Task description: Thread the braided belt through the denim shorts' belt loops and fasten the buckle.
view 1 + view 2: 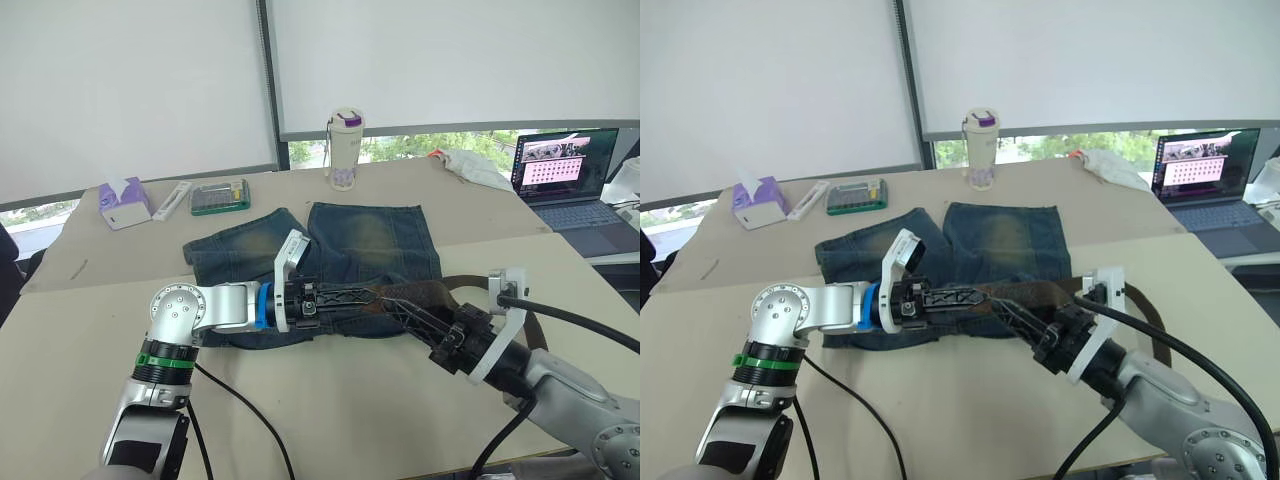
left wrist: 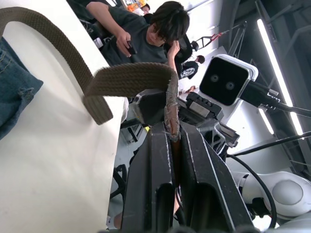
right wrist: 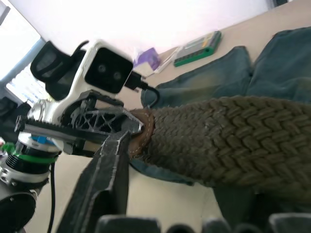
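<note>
Left wrist view: left gripper (image 2: 174,145) jaws pinch braided belt (image 2: 126,80) leather tip. Right gripper (image 1: 405,305) is open at the strap alongside; belt is held up above denim shorts (image 1: 370,240).

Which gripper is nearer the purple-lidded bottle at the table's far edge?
Left. The left gripper lies over the denim shorts, roughly below the bottle; the right gripper sits farther right and nearer the robot.

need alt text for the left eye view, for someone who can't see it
Two robot grippers, left and right, meet over faded blue denim shorts on a beige table, the left pinching a dark olive braided belt held up above the shorts, the right open at it. Behind the shorts stand a white-and-purple bottle, a tissue box and an open laptop.
</note>
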{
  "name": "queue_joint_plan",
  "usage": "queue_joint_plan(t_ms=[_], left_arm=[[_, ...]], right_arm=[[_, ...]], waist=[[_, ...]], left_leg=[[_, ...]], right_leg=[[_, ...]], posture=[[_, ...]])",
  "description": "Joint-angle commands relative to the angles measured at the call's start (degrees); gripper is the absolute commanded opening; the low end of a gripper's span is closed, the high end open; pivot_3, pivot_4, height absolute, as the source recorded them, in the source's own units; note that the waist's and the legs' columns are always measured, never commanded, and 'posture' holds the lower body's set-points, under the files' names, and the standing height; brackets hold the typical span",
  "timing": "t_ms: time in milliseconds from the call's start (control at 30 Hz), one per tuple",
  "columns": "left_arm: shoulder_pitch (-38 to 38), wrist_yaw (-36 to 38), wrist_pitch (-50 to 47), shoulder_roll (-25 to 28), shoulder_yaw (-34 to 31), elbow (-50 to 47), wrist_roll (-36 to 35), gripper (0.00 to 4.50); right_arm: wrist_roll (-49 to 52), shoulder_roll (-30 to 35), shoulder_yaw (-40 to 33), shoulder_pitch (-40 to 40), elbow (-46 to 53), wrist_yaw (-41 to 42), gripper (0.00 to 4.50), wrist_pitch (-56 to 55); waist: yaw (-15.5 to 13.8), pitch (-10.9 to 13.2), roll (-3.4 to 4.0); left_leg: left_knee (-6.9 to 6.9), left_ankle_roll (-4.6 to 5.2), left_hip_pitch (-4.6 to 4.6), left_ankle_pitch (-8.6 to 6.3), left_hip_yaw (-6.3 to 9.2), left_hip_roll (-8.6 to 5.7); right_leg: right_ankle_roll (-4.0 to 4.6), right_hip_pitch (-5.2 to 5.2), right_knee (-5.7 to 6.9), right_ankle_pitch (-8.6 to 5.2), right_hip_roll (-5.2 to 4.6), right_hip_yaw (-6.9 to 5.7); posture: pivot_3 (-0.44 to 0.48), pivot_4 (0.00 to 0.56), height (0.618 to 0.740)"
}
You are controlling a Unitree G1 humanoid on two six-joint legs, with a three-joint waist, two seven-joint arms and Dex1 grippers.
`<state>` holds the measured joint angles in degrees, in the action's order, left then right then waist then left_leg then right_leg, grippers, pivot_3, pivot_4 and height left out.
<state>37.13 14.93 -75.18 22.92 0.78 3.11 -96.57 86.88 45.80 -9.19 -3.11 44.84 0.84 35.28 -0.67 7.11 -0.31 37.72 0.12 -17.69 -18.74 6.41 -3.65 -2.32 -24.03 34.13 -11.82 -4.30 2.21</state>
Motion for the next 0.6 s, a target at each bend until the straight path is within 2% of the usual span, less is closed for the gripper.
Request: queue_joint_plan(t_ms=[33,133,300,433,500,533,600], left_arm=[[-0.4,1.6,-0.2,0.9,-1.2,-2.3,0.5,0.0],[-0.6,2.0,-0.1,0.9,-1.2,-2.5,0.8,0.0],[-1.0,3.4,-0.4,1.3,-1.3,-2.9,2.3,0.0],[-0.9,7.1,1.6,2.2,-0.7,-5.2,9.3,0.0],[-0.8,9.6,2.9,2.4,-0.9,-5.7,12.4,0.79],[-0.7,12.3,3.5,3.3,-0.3,-7.0,14.6,1.04],[-1.7,20.1,9.5,7.8,5.0,-13.0,25.8,1.68]], right_arm=[[1.4,0.1,-2.8,0.6,0.3,1.2,2.48,-0.6],[1.2,-0.3,-2.7,1.1,-0.1,1.1,1.72,-0.7],[-1.0,0.7,-1.6,3.2,0.2,0.3,0.02,0.4],[-3.9,3.3,-0.7,5.7,0.5,-0.9,0.02,2.9],[-6.4,4.5,-0.1,5.5,0.9,-0.7,0.0,4.3],[-6.6,4.4,-0.2,5.0,0.8,-0.7,0.0,4.3],[-7.3,4.3,-1.1,3.2,0.3,-0.7,0.0,4.5]], waist=[[0.0,0.0,-0.01],[0.0,0.0,-0.02],[0.0,0.0,-0.01],[0.0,0.0,0.02],[-0.1,0.0,0.02],[-0.1,0.0,0.02],[0.1,0.0,0.05]], left_leg=[[0.0,0.0,0.0,0.0,0.0,0.0],[0.0,0.0,0.0,0.0,-0.01,0.01],[0.0,0.0,0.0,0.0,-0.01,0.03],[0.0,-0.01,-0.01,0.0,-0.01,0.01],[0.0,-0.01,-0.04,0.0,-0.01,0.0],[0.0,-0.01,-0.05,0.0,-0.01,0.0],[0.0,-0.02,-0.12,0.01,-0.02,0.03]], right_leg=[[0.0,0.0,0.0,0.0,0.0,0.0],[0.0,0.0,0.0,0.0,0.01,0.01],[0.0,-0.01,0.0,0.0,0.02,0.0],[0.0,-0.03,0.0,0.0,0.01,-0.01],[0.01,-0.03,-0.01,0.0,0.0,-0.02],[0.01,-0.03,-0.02,0.0,-0.01,-0.03],[0.01,-0.09,-0.02,0.0,0.03,-0.05]], posture=[[0.0,0.15,0.74],[0.0,0.15,0.74],[0.0,0.15,0.74],[0.0,0.15,0.74],[0.0,0.15,0.74],[0.0,0.15,0.74],[0.0,0.15,0.74]])
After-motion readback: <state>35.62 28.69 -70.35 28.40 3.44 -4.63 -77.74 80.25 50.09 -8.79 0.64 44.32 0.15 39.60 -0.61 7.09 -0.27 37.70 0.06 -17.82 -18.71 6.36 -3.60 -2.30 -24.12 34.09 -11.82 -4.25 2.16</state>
